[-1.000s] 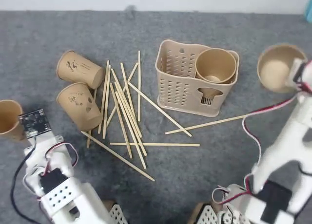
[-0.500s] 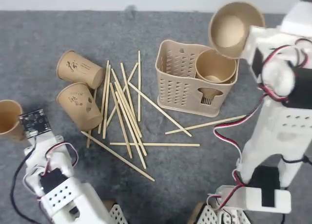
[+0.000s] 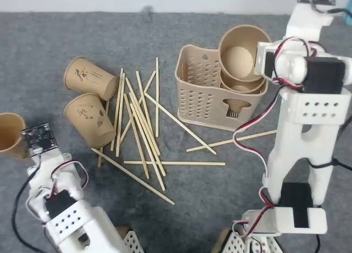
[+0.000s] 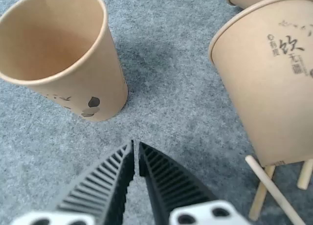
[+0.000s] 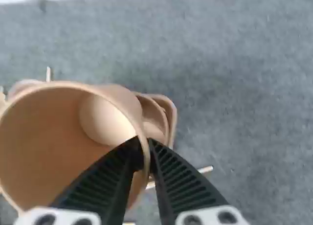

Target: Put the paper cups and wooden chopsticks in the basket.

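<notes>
The grey, carpet-like counter (image 3: 66, 38) carries everything. The right arm (image 3: 308, 115) rises tall on its side and bends over the basket (image 3: 201, 93). The right tool (image 5: 145, 149) pinches the rim of a tilted cup (image 3: 237, 58), with one finger inside the mouth and one outside. The left arm (image 3: 60, 209) sits low at the near left corner. The left tool (image 4: 136, 154) hangs just above the counter, its fingers pressed together on nothing.

The basket is a beige slotted box standing upright behind the middle of the counter. A nested cup (image 3: 242, 87) stands in the end nearer the right arm. The tilted cup hangs right above it, mouth turned up and outward. Whether the two cups touch, I cannot tell.

An upright cup (image 3: 8, 133) stands at the left edge of the counter, just beside the left arm's wrist camera. Two more cups lie on their sides left of the basket and well apart from it: an upper lying cup (image 3: 89, 77) and a lower lying cup (image 3: 91, 118). The lower one's end rests against a couple of chopsticks.

The chopsticks (image 3: 140, 126) lie scattered in a loose crossed pile between the lying cups and the basket. A lone chopstick (image 3: 231, 140) lies slantwise in front of the basket, near the right arm.
</notes>
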